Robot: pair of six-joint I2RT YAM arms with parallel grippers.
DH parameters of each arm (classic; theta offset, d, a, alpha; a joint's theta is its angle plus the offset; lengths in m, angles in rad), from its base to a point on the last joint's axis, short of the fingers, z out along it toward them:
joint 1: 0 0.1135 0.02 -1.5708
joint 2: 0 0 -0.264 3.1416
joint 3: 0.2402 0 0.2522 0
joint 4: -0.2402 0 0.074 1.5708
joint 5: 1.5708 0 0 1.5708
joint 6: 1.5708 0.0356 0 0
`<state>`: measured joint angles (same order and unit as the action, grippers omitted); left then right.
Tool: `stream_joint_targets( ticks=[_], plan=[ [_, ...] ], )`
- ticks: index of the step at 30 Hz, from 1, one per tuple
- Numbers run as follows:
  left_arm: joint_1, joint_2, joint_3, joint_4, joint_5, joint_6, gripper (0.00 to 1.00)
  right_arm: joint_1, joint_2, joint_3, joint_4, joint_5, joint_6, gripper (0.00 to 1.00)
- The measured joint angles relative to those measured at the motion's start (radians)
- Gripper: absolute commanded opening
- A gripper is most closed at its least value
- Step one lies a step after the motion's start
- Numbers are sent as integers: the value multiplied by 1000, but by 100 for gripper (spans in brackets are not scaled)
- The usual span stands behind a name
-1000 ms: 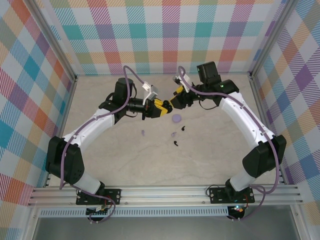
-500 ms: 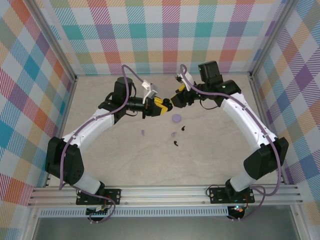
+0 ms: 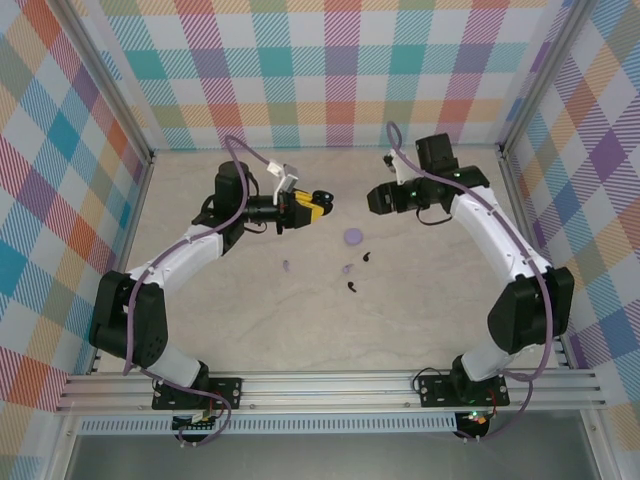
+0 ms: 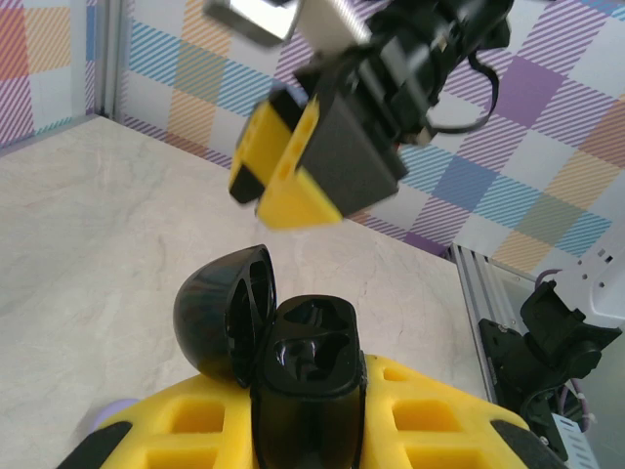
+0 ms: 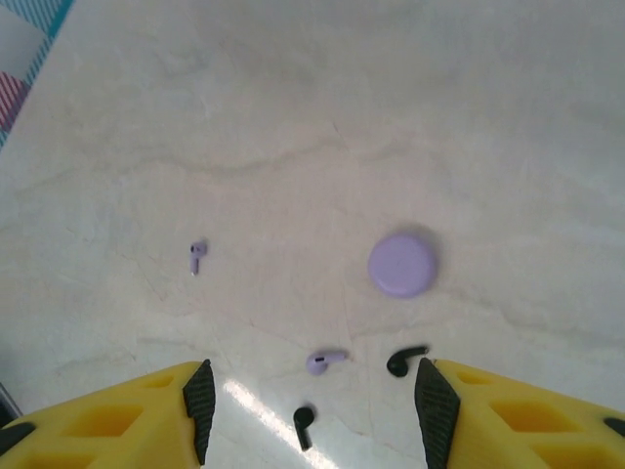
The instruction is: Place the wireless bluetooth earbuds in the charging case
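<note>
Earbuds [image 5: 325, 362] lie loose on the table [image 3: 250, 330] mid-frame from above, my left gripper [image 3: 312, 208] clamps the open black case [image 4: 311, 366] upper left of them, and I see my right gripper [image 3: 374, 198] spread empty upper right.

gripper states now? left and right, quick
Left gripper: closed on the black charging case, lid open.
Right gripper: open, holding nothing.
</note>
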<state>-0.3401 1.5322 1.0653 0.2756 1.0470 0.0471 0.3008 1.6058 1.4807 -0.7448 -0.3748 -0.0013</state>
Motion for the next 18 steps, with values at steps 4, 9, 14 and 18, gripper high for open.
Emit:
stream_joint_targets(
  ticks=[4, 9, 14, 18],
  plan=[
    [24, 0, -48, 42, 8, -27, 17, 7, 52, -60, 0, -11, 33, 56],
    [38, -2, -72, 48, 11, -37, 17, 51, 103, -106, -1, -11, 47, 52],
    [38, -11, -74, 49, 11, -36, 17, 88, 144, -145, 3, 16, 70, 47],
    [38, -15, -74, 44, 11, -35, 17, 85, 177, -150, 5, 48, 91, 43]
  ],
)
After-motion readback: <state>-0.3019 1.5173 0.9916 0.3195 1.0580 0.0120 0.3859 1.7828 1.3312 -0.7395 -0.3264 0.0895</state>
